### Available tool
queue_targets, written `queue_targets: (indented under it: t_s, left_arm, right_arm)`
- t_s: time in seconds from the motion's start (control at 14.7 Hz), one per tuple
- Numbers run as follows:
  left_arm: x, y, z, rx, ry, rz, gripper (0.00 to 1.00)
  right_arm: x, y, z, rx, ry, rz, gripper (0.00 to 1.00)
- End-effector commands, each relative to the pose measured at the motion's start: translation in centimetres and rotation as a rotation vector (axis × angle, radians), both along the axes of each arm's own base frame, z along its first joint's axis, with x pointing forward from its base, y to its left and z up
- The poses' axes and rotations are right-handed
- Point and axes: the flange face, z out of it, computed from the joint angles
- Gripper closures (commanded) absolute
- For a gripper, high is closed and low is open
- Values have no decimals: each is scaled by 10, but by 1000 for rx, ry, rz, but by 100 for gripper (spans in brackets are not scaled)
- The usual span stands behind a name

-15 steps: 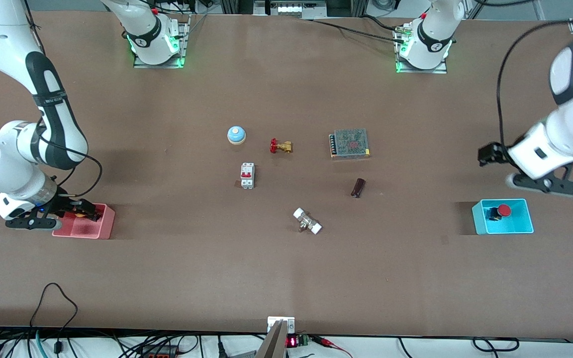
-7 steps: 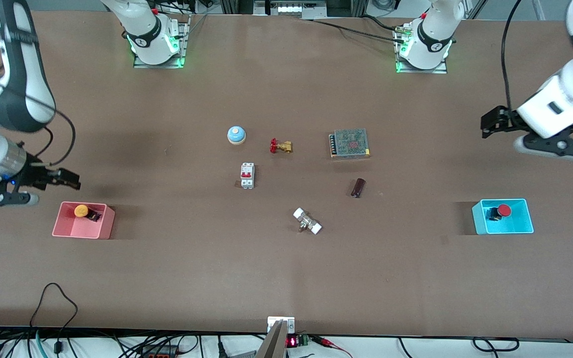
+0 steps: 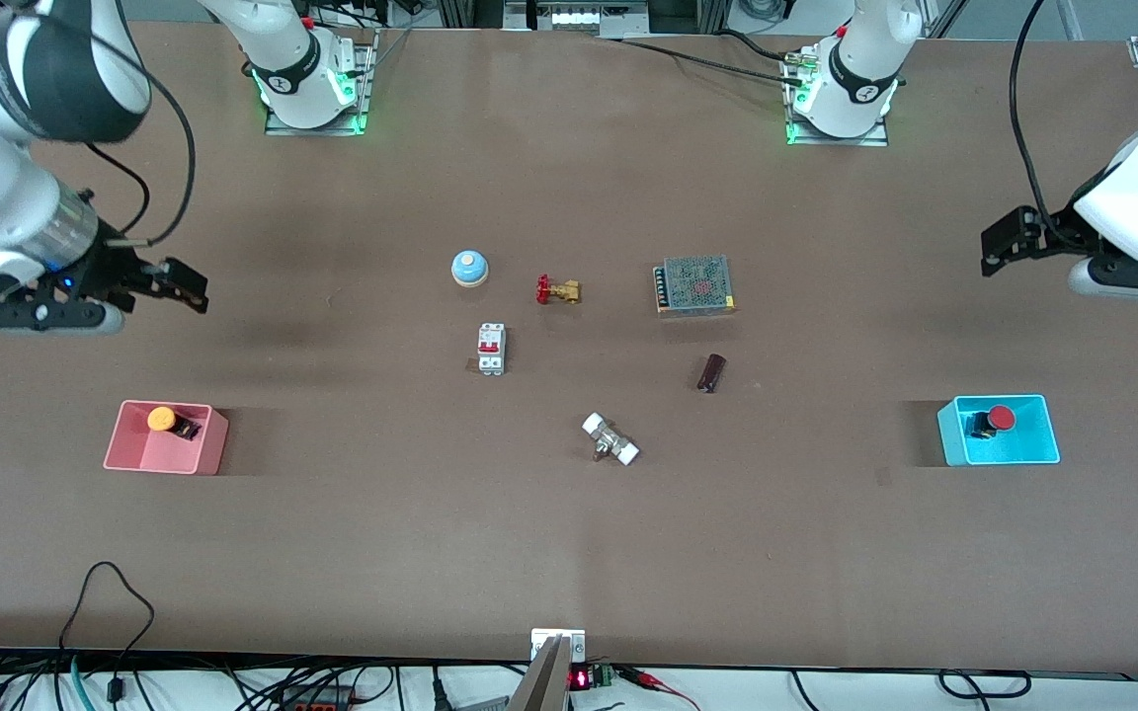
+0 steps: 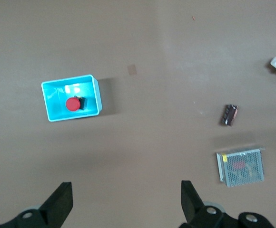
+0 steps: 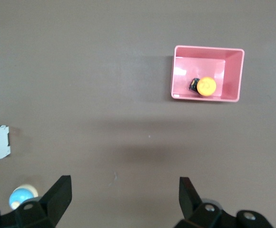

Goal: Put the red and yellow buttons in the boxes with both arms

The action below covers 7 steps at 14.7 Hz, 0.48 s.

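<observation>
Across the middle of the brown tabletop lie a metal-mesh power supply box, a white circuit breaker with red switches, a blue dome bell with a whitish top spot, a white-ended metal fitting, a brass valve with a red handle and a dark brown cylinder; none lies between my grippers and the tubs.

The square pink plastic tub sits toward my right arm's end, the square cyan plastic tub toward my left arm's end.

The yellow-capped push button lies tipped in the pink tub, and the red-capped push button lies tipped in the cyan one.

My right gripper hangs wide and empty over bare tabletop, well apart from the pink tub. My left gripper, likewise spread and empty, hangs well apart from the cyan tub.
</observation>
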Motion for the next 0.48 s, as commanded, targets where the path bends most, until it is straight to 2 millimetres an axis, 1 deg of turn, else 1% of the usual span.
queue_targets:
  t_s: [0.0, 0.14, 0.2, 0.27, 0.34, 0.41]
  left_arm:
    - [-36, 6, 1, -12, -31, 9, 0]
    - [-36, 6, 1, -13, -12, 10, 0]
    - [-34, 8, -1, -14, -5, 10, 0]
    - [-34, 8, 1, -15, -2, 11, 0]
    - [-30, 5, 3, -13, 3, 5, 0]
    - [-27, 0, 7, -13, -5, -3, 0]
  right_arm:
    - [-14, -11, 41, 1, 16, -32, 0]
    - [-18, -20, 56, 8, 20, -48, 0]
    - [-21, -23, 60, 10, 18, -53, 0]
    - [-22, -24, 61, 9, 24, -53, 0]
    - [-22, -24, 56, 6, 39, -48, 0]
    - [-22, -24, 56, 4, 44, -44, 0]
